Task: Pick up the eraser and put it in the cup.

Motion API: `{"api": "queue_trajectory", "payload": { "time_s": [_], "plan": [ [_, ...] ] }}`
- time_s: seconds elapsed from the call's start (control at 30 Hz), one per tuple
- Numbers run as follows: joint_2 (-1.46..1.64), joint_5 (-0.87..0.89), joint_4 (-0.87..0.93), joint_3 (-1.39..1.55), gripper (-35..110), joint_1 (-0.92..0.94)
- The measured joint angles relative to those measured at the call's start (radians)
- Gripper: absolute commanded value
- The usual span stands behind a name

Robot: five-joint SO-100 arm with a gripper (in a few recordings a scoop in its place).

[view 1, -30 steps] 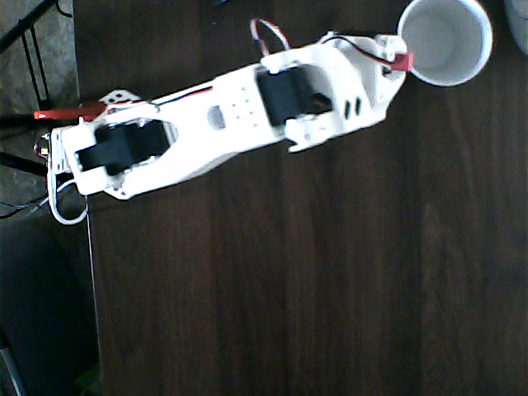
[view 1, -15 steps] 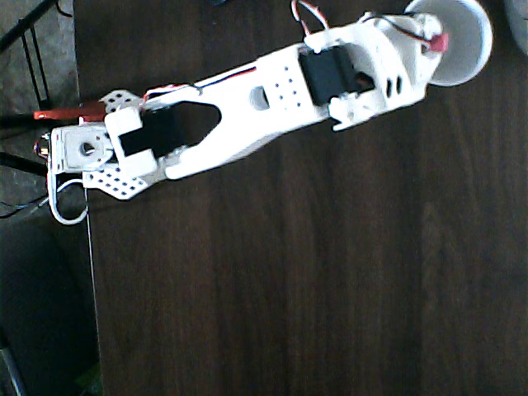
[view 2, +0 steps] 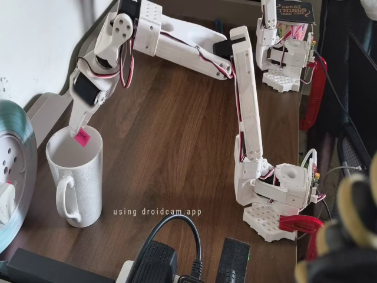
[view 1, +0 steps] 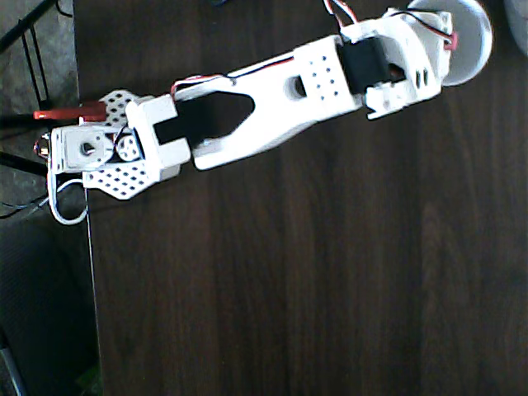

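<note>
- overhead view: the table (view 1: 313, 272) is dark brown wood with a long straight grain, matte with faint pale streaks.
- overhead view: the arm (view 1: 272, 99) is white moulded plastic with black servo blocks and rows of small holes, and red and black wires run along its top edge. it stretches from its perforated base at the left edge of the table up to the top right corner.
- overhead view: the cup (view 1: 472, 49) is round, white and smooth. the arm's far end covers most of its mouth, so what lies inside cannot be told here.
- overhead view: the eraser (view 1: 450, 43) shows as a tiny red-pink speck at the arm's tip, over the cup's mouth. the fingers are hidden under the wrist, so the jaws cannot be read here.
- fixed view: the cup (view 2: 73, 177) is a glossy white mug with a thick rim and a looped handle facing the camera. it stands upright on the wood near the left edge, and the part of its inside that shows is pale and bare.
- fixed view: the gripper (view 2: 80, 133) points straight down above the mug's mouth, its jaws pinching the eraser (view 2: 82, 138), a small flat pink-red block with a faint dark mark on its face.
- fixed view: the eraser hangs about level with the rim, above the opening and not resting on the mug.
- fixed view: the arm (view 2: 247, 112) rises from its base at the lower right, bends at the elbow near the top and reaches left, with the wrist folded down.
</note>
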Motion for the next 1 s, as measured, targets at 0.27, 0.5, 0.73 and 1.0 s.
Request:
{"api": "queue_trajectory", "payload": {
  "time_s": [0.27, 0.5, 0.73, 1.0],
  "plan": [
    [-0.002, -0.014, -0.021, 0.0, 24, 0.029],
    [0.014, 0.02, -0.017, 0.0, 14, 0.029],
    [0.176, 0.186, 0.255, 0.0, 3, 0.006],
    [0.495, 0.161, 0.385, 0.236, 2, 0.123]
  ]
}}
